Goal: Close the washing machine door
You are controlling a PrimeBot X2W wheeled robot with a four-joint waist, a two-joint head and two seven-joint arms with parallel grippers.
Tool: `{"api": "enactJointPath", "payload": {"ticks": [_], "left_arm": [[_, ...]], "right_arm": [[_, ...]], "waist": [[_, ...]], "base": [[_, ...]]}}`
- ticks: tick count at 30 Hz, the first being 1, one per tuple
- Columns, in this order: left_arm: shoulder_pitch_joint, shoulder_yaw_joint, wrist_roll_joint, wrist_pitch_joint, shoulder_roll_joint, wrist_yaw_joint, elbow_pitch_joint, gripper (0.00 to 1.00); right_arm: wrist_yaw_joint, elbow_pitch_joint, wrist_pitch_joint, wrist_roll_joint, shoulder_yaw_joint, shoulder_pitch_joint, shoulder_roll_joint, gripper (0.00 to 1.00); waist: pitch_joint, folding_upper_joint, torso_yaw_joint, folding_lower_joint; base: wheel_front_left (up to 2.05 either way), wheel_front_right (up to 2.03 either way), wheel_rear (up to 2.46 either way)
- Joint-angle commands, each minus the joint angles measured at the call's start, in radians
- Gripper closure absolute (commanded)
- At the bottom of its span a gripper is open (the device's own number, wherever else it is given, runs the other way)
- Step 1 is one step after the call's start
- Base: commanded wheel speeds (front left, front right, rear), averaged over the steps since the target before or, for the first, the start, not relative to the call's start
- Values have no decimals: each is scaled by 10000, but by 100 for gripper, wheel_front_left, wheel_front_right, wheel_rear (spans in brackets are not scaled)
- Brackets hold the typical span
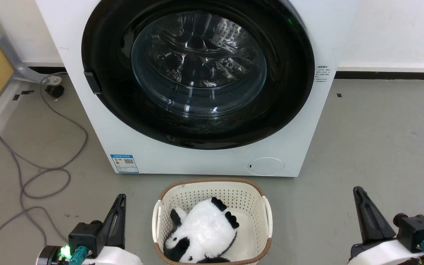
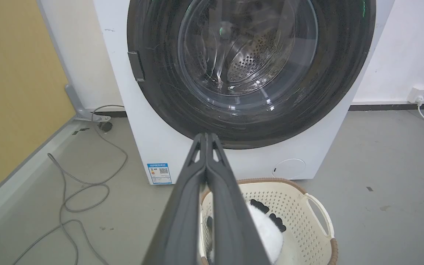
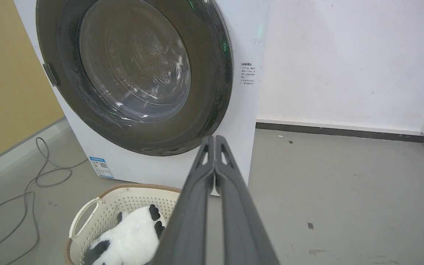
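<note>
The washing machine door [image 1: 198, 71], a large round door with a glossy black ring around a bulging clear glass bowl, sat in the front of the biggest thing in sight, a tall white front-loading washing machine [image 1: 197, 163] standing on the grey floor [image 1: 381, 147] against a white wall. The door lay flat against the machine's front with no gap visible at its edge in any view, so it looked closed, and the perforated steel drum showed through the glass. A cream plastic laundry basket with a brown rim [image 1: 212, 181] stood on the floor just in front of the machine, between the two arms, and a black-and-white plush panda [image 1: 204, 232] lay inside it. The left gripper [image 1: 121, 200] hung low beside the basket, its two long dark fingers pressed together with nothing between them. The right gripper [image 1: 359, 193] hung on the basket's other side, farther from it, fingers likewise together and empty. Neither touched the door. A thin grey cable [image 1: 50, 173] looped over the floor to the machine's left. Low on the white front were a round white cap [image 1: 266, 166] and a small blue label [image 1: 124, 163].
</note>
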Motion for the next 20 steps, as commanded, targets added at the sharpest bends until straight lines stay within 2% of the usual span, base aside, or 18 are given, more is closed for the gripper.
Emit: {"api": "enactJointPath", "payload": {"ticks": [1,20], "left_arm": [[-170,-4,84,75,-6,81,-69,100],[-304,-13,212,462,-16,272,-222,100]], "right_arm": [[-4,-67,39,-122,44,-170,41,100],[-5,-133,430,-347,203,-288,52,100]], "waist": [[0,0,-5,0],[-3,0,-91,0]], "base": [[0,0,0],[0,0,0]]}}
